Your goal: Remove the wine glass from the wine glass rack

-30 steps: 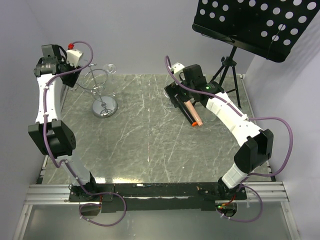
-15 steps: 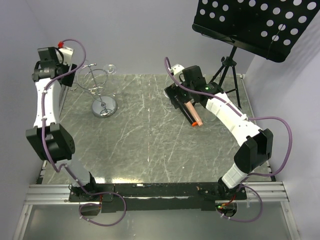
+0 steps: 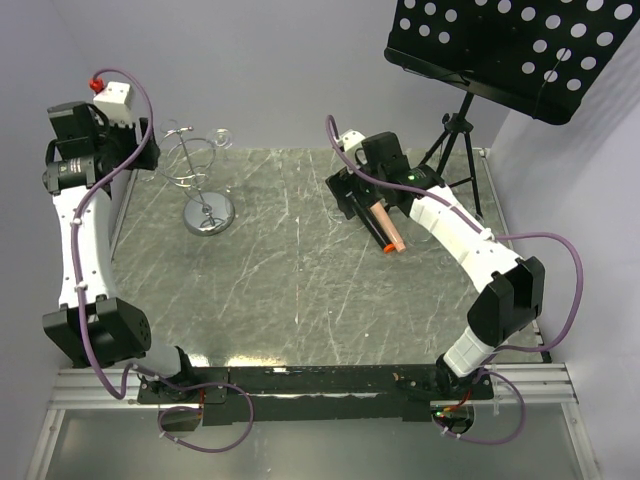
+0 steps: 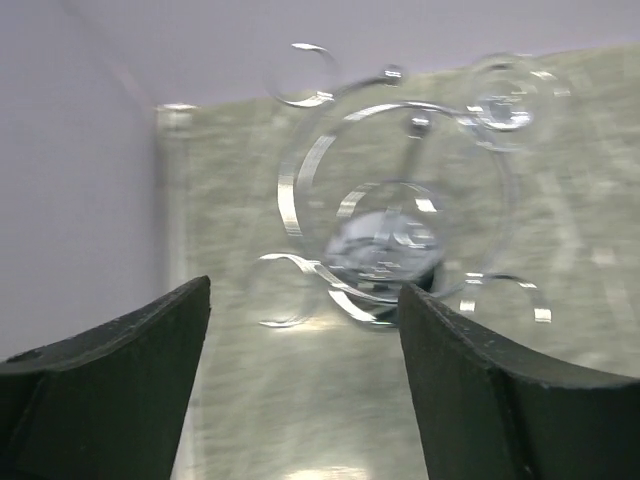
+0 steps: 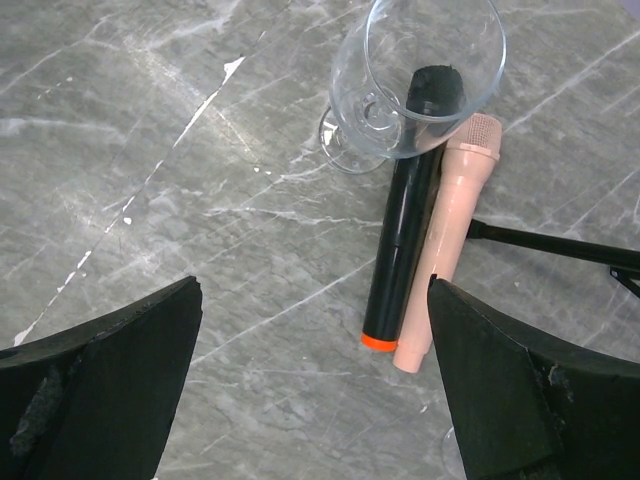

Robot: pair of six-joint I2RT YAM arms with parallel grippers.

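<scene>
The left gripper is open: its two dark fingers are spread apart at the bottom of the left wrist view with nothing between them. Beyond the gap, blurred, is the wine glass rack, with chrome loops around a thin pole and a round mirror-like base, clear of the fingers. In the top view the left arm is raised at the upper left of the frame, just left of the rack. The rack stands upright near the far left corner of the grey marbled table. The wine glass is at the rack's upper right loop (it shows only as a small clear ring, and how it hooks on is too small to tell). The right gripper is also wide open and empty, hovering over bare table in the right wrist view. Above it in that frame a second glass stands upright on the table. Its bowl overlaps the head of a black microphone with an orange end, and a pale pink microphone lies touching alongside. At the upper right of the top view a black music stand with a perforated desk rises on a tripod beside the table's far right corner.
</scene>
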